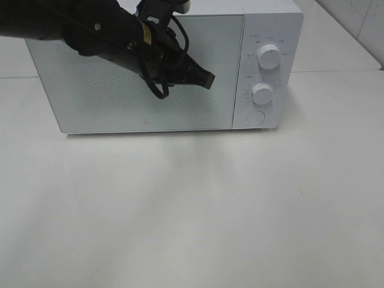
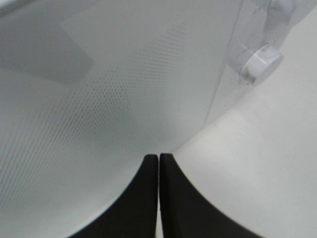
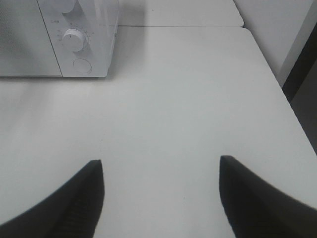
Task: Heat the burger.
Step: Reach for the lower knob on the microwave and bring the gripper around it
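White matte table (image 1: 192, 216), smooth, flat. On it a boxy white microwave (image 1: 120, 114), front facing the cam; its door (image 1: 96, 96) is closed, pale glass w/ a fine dot-mesh texture, so nothing inside shows.

Black left arm (image 1: 78, 27) w/ looped cable (image 1: 161, 90) reaches across the microwave's door from its upper left. The left gripper (image 2: 159, 157) sits in front of the door near the control-panel seam, its smooth black tapered fingers pressed together w/ only a hairline gap, nothing between; contact w/ the door can't be told.

Right gripper (image 3: 161, 161) hovers over bare table to the microwave's right front, curved fingers spread wide, holding nothing.

On the microwave's right panel: upper knob (image 1: 268, 56), lower knob (image 1: 262, 93), both round white; round flat button (image 1: 256, 117) lowest.

Burger: in no view, so its place and heading can't be told.
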`<state>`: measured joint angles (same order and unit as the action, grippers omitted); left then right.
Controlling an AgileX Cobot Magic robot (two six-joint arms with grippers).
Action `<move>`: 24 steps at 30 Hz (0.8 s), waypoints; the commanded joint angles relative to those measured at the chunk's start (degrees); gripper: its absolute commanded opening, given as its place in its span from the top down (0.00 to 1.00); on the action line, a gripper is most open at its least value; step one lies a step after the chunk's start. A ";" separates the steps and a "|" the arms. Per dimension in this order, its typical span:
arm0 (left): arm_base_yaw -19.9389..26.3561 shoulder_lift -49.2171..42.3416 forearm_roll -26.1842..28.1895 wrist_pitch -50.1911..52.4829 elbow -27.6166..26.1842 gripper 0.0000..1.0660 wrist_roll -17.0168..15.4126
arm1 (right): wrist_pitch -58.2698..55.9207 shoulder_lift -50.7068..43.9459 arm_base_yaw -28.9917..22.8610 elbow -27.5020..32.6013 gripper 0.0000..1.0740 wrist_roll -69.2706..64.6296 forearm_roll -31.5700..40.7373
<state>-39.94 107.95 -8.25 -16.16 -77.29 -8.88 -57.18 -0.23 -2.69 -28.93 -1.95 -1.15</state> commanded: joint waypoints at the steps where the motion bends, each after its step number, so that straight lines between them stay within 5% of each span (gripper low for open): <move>1: -0.17 -3.84 3.90 -9.63 -0.52 1.00 -1.83 | 0.46 -1.72 0.40 -0.06 0.43 0.34 -0.23; 14: 4.53 -11.12 6.36 -36.96 -0.52 1.00 -2.98 | 0.46 -1.72 0.40 -0.06 0.43 0.34 -0.23; 24: 14.67 -18.68 4.07 -48.47 -0.52 1.00 -2.81 | 0.46 -1.72 0.40 -0.06 0.43 0.34 -0.23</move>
<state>-25.61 89.73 -3.78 -63.48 -77.46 -11.23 -57.18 -0.23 -2.69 -28.93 -1.95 -1.15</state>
